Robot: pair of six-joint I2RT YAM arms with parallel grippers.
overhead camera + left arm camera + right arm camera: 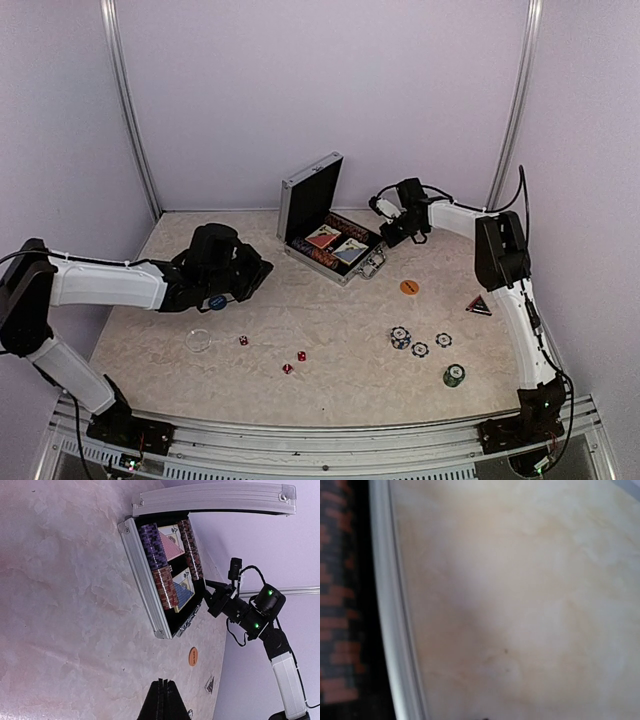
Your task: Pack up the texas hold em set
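Your ribbed silver case (310, 195) sits open at the back middle of the table (340, 385), lid up. Two card decks (337, 244) lie between chip rows inside (black lining). Striped chips (401, 337) and red dice (301, 355) lie loose up front. The left gripper (162, 684) is pinched closed on nothing. The right gripper (388, 232) is closed too, just beside the case.

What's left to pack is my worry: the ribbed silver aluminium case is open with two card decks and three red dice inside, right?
Not quite: in the top external view the three red dice lie on the beige table. The open ribbed silver aluminium case holds two card decks.
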